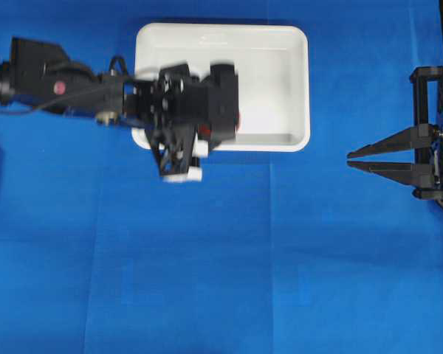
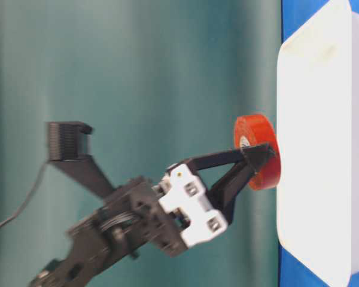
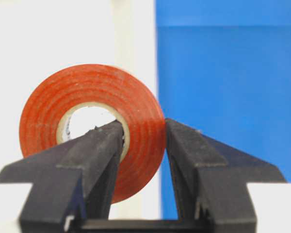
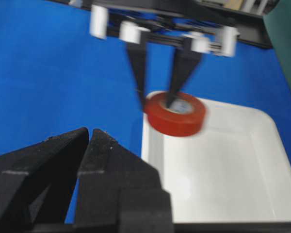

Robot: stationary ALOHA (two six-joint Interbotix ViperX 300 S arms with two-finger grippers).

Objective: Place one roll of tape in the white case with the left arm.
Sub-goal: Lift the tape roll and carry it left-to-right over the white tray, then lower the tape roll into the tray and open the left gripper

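Your left arm (image 1: 66, 85) is reaching across the white case (image 1: 280, 44), its tool (image 3: 140, 141) clenching the roll of tape (image 3: 89, 127), one finger through the core, one outside, holding it above the case's near edge. Your right tool (image 1: 354, 160) is resting well apart at the worktop's (image 1: 207, 280) right side, its prongs nearly together and holding nothing. Blue cloth is covering the worktop; a teal backdrop (image 2: 137, 72) is hanging behind.

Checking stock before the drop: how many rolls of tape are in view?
1. The roll of tape is clamped in the left end effector, over the white case rim. Others may hide under the arm.
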